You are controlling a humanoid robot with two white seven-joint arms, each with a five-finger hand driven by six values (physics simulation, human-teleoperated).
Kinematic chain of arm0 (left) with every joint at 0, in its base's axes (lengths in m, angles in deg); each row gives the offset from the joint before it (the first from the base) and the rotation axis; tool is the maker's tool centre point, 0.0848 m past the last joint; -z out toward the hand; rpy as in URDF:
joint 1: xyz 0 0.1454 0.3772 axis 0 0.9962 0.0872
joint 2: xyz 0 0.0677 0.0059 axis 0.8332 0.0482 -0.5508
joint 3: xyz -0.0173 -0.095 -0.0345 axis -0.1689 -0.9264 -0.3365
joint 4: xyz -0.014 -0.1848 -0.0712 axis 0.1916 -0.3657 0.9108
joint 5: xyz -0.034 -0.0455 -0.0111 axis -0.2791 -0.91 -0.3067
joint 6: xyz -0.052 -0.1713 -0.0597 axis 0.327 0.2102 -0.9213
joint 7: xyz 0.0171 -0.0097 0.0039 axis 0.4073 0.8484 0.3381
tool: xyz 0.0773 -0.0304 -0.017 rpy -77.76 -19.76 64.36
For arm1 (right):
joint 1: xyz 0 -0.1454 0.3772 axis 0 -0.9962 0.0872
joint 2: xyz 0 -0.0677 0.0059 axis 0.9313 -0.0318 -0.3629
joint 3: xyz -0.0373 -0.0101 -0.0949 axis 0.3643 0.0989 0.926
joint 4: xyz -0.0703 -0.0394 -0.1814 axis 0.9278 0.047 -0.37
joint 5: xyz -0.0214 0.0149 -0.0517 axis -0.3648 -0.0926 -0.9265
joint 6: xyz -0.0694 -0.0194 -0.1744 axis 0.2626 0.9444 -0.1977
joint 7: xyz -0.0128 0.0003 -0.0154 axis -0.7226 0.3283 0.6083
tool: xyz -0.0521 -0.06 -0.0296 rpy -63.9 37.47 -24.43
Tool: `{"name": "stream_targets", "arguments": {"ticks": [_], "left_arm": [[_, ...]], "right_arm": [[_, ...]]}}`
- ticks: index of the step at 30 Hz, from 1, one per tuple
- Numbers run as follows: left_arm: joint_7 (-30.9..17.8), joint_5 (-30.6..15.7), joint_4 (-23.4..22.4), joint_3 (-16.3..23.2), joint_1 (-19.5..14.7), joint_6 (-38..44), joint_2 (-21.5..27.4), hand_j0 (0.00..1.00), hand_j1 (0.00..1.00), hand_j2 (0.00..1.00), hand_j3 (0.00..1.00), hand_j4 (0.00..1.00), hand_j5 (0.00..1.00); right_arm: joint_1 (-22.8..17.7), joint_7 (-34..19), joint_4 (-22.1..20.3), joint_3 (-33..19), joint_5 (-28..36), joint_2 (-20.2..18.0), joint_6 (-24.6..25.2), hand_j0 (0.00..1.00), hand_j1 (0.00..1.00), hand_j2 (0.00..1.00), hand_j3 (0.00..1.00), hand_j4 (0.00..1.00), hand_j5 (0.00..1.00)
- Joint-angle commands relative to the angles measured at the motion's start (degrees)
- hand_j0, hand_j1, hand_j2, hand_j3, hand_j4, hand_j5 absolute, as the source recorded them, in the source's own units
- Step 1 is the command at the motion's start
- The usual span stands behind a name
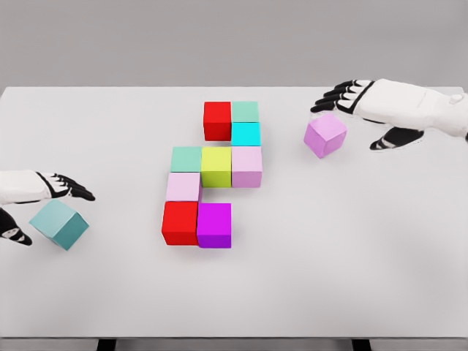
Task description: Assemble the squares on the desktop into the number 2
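Observation:
Several coloured cubes sit pressed together mid-table: a red cube [217, 120], a mint cube [245, 111], a cyan cube [246, 134], a green cube [186, 159], a yellow cube [216, 167], a pale pink cube [246, 167], another pale pink cube [183, 187], a second red cube [180, 222] and a magenta cube [213, 224]. A loose lilac cube [325, 135] lies tilted at the right, under my right hand [358, 117], whose fingers spread around it without closing. A loose teal cube [60, 224] lies at the left beside my open left hand [44, 208].
The white table [329, 263] stretches wide around the cluster, with its front edge near the bottom of the view and a grey wall behind.

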Motion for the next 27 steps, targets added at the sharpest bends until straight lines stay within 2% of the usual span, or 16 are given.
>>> {"name": "stream_targets", "arguments": {"ticks": [1,2,4,8,13,16,27], "left_arm": [[0.0,-0.3,-1.5,0.0,0.0,0.1,-1.0,1.00,1.00,1.00,1.00,1.00,1.00],[0.0,-0.3,-1.6,0.0,0.1,0.1,-1.0,1.00,1.00,1.00,1.00,1.00,1.00],[0.0,-0.4,-3.0,0.9,0.2,0.1,-1.0,1.00,1.00,1.00,1.00,1.00,1.00],[0.0,-0.4,-6.4,1.2,0.1,0.1,-3.0,1.00,1.00,1.00,1.00,1.00,1.00],[0.0,-0.4,-9.2,1.3,0.1,0.1,-3.9,1.00,1.00,1.00,1.00,1.00,1.00],[0.0,-0.3,-9.9,1.3,0.1,0.1,-4.8,1.00,1.00,1.00,1.00,1.00,1.00],[0.0,-0.3,-9.0,2.0,0.1,0.1,-5.2,1.00,1.00,1.00,1.00,1.00,1.00]], "right_arm": [[0.4,0.0,3.4,3.3,-1.0,2.5,5.2,1.00,1.00,1.00,1.00,1.00,1.00],[1.1,0.0,4.2,4.1,-1.4,3.1,5.9,1.00,1.00,1.00,1.00,1.00,1.00],[3.4,0.0,8.4,6.9,-2.2,5.3,7.6,1.00,1.00,1.00,1.00,1.00,1.00],[4.7,0.0,11.5,8.6,-2.3,7.0,7.7,1.00,1.00,1.00,1.00,1.00,1.00],[8.8,0.0,17.1,13.5,-2.4,10.0,7.6,1.00,1.00,1.00,1.00,1.00,1.00],[9.1,0.0,17.5,13.9,-5.0,10.6,7.6,1.00,1.00,1.00,1.00,1.00,1.00],[12.6,0.0,23.3,17.9,-7.4,13.5,7.4,1.00,1.00,1.00,1.00,1.00,1.00]]}}
